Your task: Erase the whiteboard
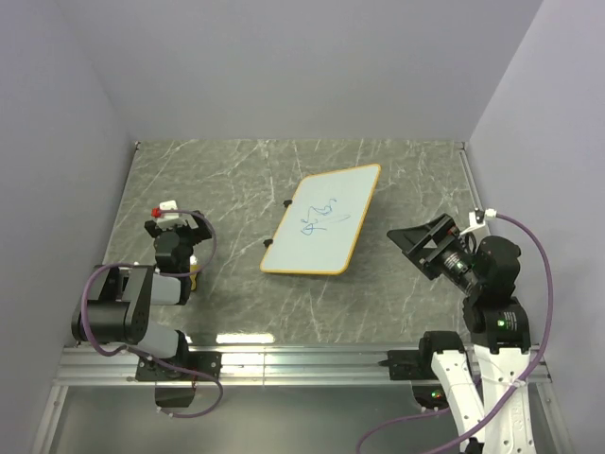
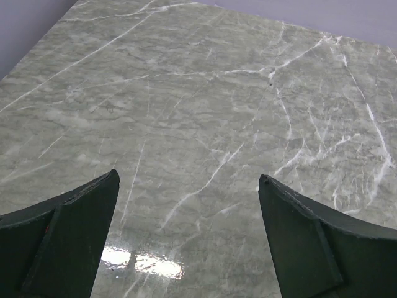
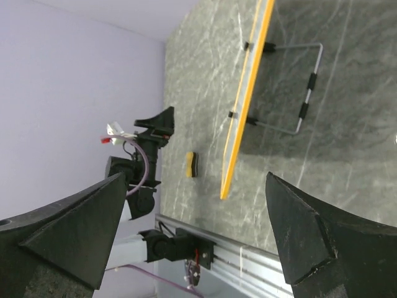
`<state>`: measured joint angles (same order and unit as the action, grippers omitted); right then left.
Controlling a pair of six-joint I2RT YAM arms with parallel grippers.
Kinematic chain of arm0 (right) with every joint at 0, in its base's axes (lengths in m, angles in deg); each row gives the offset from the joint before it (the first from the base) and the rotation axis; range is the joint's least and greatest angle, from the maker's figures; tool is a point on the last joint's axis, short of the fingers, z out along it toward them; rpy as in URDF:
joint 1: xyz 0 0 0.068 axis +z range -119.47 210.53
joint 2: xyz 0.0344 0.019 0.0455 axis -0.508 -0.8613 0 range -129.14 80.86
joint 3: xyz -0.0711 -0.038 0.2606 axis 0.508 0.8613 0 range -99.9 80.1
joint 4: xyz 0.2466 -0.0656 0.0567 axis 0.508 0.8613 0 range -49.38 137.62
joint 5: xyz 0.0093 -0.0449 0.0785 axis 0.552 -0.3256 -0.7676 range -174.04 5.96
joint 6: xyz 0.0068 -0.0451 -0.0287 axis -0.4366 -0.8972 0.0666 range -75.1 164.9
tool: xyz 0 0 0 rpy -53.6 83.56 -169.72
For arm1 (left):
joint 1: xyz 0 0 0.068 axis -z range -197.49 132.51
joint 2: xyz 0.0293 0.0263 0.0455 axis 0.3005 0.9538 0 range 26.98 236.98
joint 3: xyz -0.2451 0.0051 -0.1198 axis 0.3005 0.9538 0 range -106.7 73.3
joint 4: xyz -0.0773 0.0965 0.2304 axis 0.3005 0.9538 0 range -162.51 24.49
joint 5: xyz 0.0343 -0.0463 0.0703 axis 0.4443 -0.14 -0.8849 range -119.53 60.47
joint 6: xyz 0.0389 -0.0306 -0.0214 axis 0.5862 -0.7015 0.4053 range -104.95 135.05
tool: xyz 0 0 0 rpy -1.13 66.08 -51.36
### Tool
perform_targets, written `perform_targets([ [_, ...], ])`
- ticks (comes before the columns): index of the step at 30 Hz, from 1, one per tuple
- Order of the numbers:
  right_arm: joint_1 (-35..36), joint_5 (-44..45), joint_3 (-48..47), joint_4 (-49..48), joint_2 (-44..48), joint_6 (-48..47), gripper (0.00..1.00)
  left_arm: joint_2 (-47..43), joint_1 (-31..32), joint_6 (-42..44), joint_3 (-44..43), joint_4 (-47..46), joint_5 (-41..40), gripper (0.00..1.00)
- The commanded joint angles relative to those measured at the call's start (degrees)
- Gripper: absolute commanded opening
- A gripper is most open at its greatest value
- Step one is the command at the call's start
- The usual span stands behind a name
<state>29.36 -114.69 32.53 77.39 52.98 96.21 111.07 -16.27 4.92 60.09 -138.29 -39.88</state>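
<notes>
The whiteboard (image 1: 326, 222), white with an orange rim, sits mid-table with blue scribbles (image 1: 321, 219) on its face. The right wrist view shows the whiteboard (image 3: 243, 99) edge-on, propped aslant on a wire stand (image 3: 301, 87). My left gripper (image 1: 178, 221) stands open to the board's left, and in its own view that left gripper (image 2: 189, 177) has only bare marble between the fingers. My right gripper (image 1: 418, 232) is open off the board's right edge, apart from it. Seen from its wrist, the right gripper (image 3: 195, 177) holds nothing.
A small yellow and black eraser block (image 3: 193, 164) lies on the table near the left arm; from above the eraser (image 1: 194, 276) is partly hidden by that arm. A metal rail (image 1: 302, 364) runs along the near edge. Walls close in the table on three sides.
</notes>
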Motion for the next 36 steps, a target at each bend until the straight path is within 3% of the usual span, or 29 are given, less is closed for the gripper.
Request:
perform_targets([
  [1,-0.2,0.4,-3.2,4.5,-1.2,-1.6,1.00,-0.2,-0.2,0.6,-1.2,-3.4,1.0,1.00],
  [3,-0.1,1.2,-3.7,7.9,-3.3,-0.9,1.00,-0.9,-0.2,1.5,-1.2,-3.9,1.6,1.00],
  [6,-0.1,0.9,-4.5,12.4,-6.7,-2.4,1.00,-10.8,0.4,3.5,-11.6,25.6,10.3,0.99],
  [7,-0.1,1.0,-5.2,13.4,-7.4,-3.3,1.00,-12.8,0.5,2.5,-22.4,38.4,10.5,0.99],
  [8,-0.1,1.1,-5.5,14.5,-8.1,-4.5,1.00,-13.9,0.5,-0.4,-25.9,50.9,8.4,0.99],
  [9,-0.1,1.3,-5.6,14.5,-8.2,-4.8,1.00,-14.6,0.3,-11.7,-28.8,55.4,4.6,0.99],
  [10,-0.1,1.2,-5.3,13.9,-8.0,-5.0,1.00,-15.1,0.3,-17.2,-35.0,60.8,-0.1,0.99],
  [11,-0.1,0.9,-4.8,11.9,-7.0,-4.7,1.00,-15.4,-0.2,-19.8,-38.5,72.6,-4.2,0.99],
  [12,-0.1,0.5,-3.7,10.6,-6.3,-4.3,1.00,-15.7,-0.6,-19.8,-41.8,76.0,-2.9,0.99],
  [13,-0.1,-0.5,-3.1,9.2,-5.5,-3.8,1.00,-16.8,-0.5,-19.0,-46.9,78.1,-2.3,1.00],
  [18,-0.1,-2.2,-0.2,5.2,-2.1,0.8,1.00,-28.4,4.6,-17.0,-53.6,72.1,-6.4,0.99],
  [20,-0.1,-2.9,1.0,4.4,-0.9,1.7,1.00,-30.7,4.2,-26.2,-48.4,72.7,-12.2,0.99],
  [21,-0.1,-3.1,2.2,3.8,-0.3,2.1,1.00,-30.5,2.7,-37.8,-45.7,74.3,-9.7,0.99],
  [22,-0.1,-3.4,2.9,3.1,0.2,3.4,1.00,-29.7,0.0,-36.6,-42.4,74.7,-0.6,0.99],
  [23,-0.1,-4.1,3.5,1.6,1.1,4.1,1.00,-27.0,-1.0,-35.7,-43.2,78.0,2.1,0.93],
  [25,-0.1,-4.6,3.8,1.8,1.7,4.2,1.00,-25.1,-0.6,-34.0,-46.6,88.3,-3.2,0.75],
  [26,-0.1,-4.5,3.4,3.5,2.0,3.7,1.00,-23.0,-0.2,-33.3,-47.6,91.7,-6.1,0.73],
  [28,-0.1,-3.9,2.5,5.1,2.5,2.6,1.00,-19.3,-0.2,-30.4,-52.4,100.3,-10.7,0.76],
  [30,-0.1,-3.3,2.3,6.2,3.1,1.0,1.00,-12.4,-0.2,-27.4,-55.3,111.9,-9.7,0.87],
  [32,-0.1,-3.5,2.2,7.1,3.3,0.3,1.00,-9.0,0.3,-27.8,-54.8,118.9,-9.1,0.77],
  [36,-0.1,-5.6,1.9,8.0,2.7,-1.2,1.00,-14.8,1.4,-24.5,-46.0,116.2,-4.5,0.81],
])
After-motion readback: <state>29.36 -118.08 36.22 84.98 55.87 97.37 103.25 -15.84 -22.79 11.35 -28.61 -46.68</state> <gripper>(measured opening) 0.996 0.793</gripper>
